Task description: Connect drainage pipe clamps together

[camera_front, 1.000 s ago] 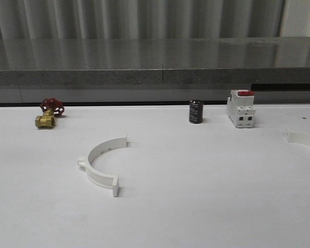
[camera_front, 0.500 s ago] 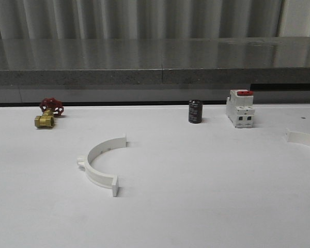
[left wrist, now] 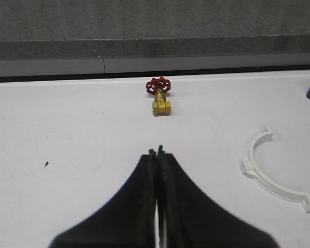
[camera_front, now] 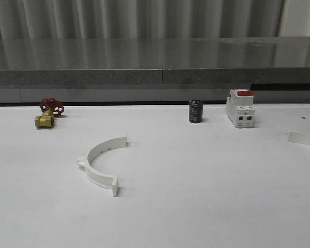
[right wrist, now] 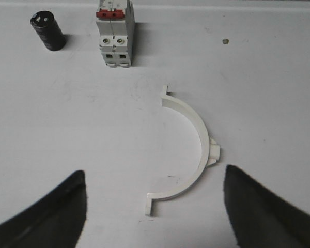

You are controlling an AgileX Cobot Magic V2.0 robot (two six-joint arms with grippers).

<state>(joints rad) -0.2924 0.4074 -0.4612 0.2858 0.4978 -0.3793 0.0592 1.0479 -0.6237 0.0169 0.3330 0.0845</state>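
One white half-ring drainage pipe clamp (camera_front: 94,157) lies flat on the left part of the white table, its open side facing right; the left wrist view shows it (left wrist: 252,157) off to one side of my left gripper (left wrist: 157,152), which is shut with nothing in it. The other drainage pipe clamp (camera_front: 305,138) is cut off by the right edge of the front view. In the right wrist view this clamp (right wrist: 201,135) lies flat on the table, just ahead of my right gripper (right wrist: 154,171). That gripper is open, its fingers wide apart and clear of the clamp.
A brass valve with a red handwheel (camera_front: 48,113) sits at the back left of the table. A black cylinder (camera_front: 195,111) and a white breaker with a red top (camera_front: 241,108) stand at the back right. A grey ledge (camera_front: 155,77) runs behind the table.
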